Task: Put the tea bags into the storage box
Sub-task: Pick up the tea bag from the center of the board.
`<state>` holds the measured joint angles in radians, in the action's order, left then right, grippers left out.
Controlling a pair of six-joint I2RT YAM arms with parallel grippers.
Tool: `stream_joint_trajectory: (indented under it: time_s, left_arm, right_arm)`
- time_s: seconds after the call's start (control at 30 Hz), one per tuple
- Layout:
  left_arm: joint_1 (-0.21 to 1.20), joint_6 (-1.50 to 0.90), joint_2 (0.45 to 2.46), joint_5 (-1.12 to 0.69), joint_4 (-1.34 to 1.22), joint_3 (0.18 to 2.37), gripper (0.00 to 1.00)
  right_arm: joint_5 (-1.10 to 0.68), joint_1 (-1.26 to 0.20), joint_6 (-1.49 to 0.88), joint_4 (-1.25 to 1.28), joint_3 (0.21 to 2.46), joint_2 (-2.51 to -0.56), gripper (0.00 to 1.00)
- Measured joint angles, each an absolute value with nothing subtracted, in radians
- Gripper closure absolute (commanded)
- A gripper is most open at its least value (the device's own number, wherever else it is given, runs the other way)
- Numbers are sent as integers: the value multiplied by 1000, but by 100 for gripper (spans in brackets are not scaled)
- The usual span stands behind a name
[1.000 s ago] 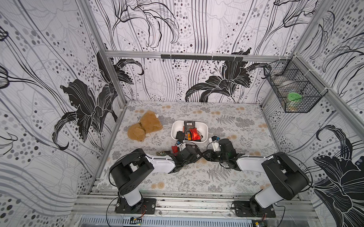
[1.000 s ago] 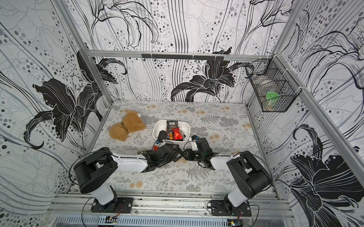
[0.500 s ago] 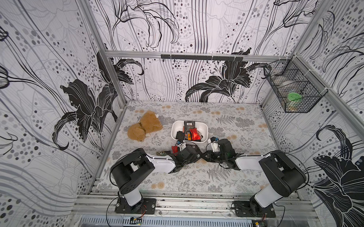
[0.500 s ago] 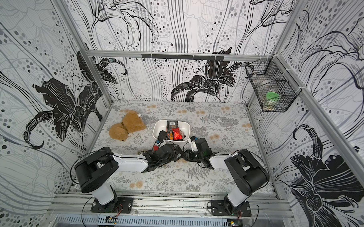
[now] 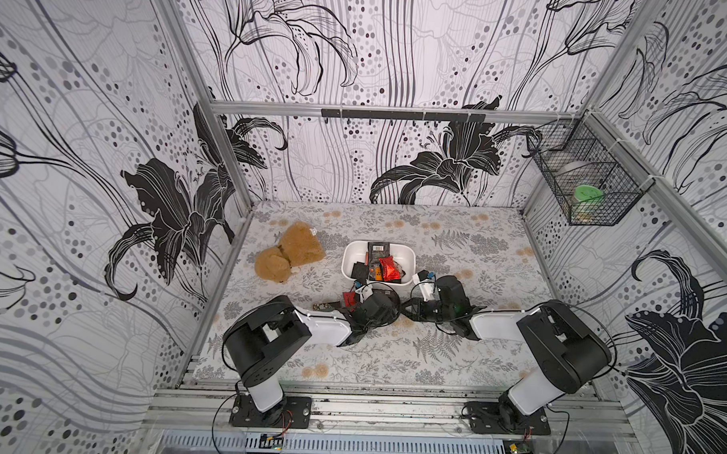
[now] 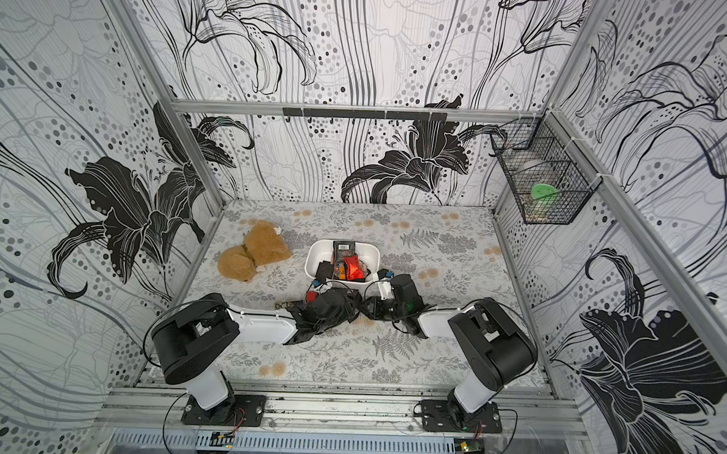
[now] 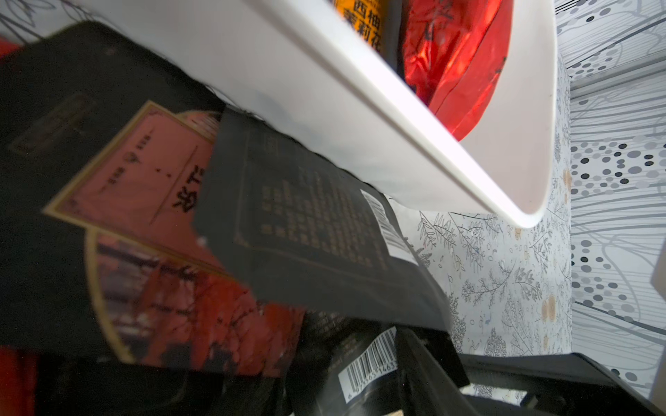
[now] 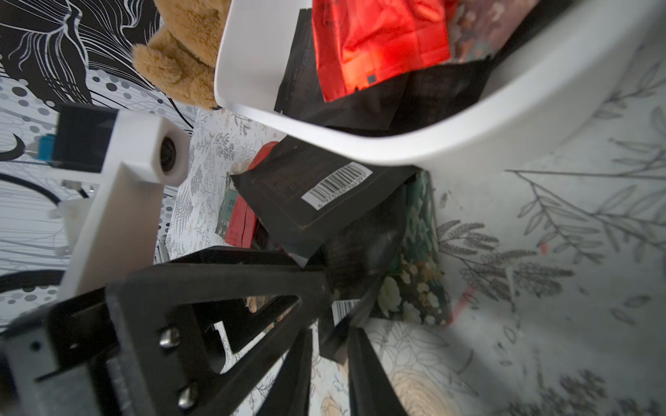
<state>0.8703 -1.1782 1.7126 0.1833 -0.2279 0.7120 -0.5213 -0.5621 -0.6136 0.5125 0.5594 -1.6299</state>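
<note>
Both top views show my arms reaching low over the tabletop (image 5: 453, 356), wrists meeting just in front of the storage box (image 5: 400, 252). The box stands near the middle, with a brown plush toy (image 5: 290, 250) to its left, apart from it. Several tea bags (image 5: 372, 271) lie inside the box, a red sachet (image 5: 388, 268) uppermost. More lie heaped on the tabletop against its near wall, partly under my wrists, which hide the fingers from above. From my left wrist the white box wall looms close, the red sachet showing over its rim. Black tea bags, one pink-labelled, one barcoded, lie packed against the outside of that wall. How wide my left fingers (image 8: 230, 282) stand I cannot tell. From my right wrist, my right fingers (image 8: 360, 371) stand close together, not yet gripping, at the edge of a black sachet (image 8: 338, 335) at the near end of the heap. A green flowered one lies beside it, and the left fingers reach into the same heap.
</note>
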Motion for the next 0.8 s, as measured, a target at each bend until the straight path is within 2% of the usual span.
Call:
stream_joint_trajectory:
  time_s: [0.4, 0.57, 0.67, 0.8]
  left_arm:
    - [870, -1179, 1713, 181, -230, 712, 47]
    - [871, -1179, 1713, 171, -233, 712, 47]
    - [871, -1178, 1710, 163, -234, 712, 44]
    - [876, -1175, 1681, 157, -228, 697, 43]
  right_arm:
    - [-516, -562, -614, 483, 581, -1697, 75]
    - [-512, -562, -613, 474, 589, -1698, 86]
    - [-507, -562, -609, 471, 589, -1697, 99]
    - [-487, -562, -602, 445, 586, -1676, 100]
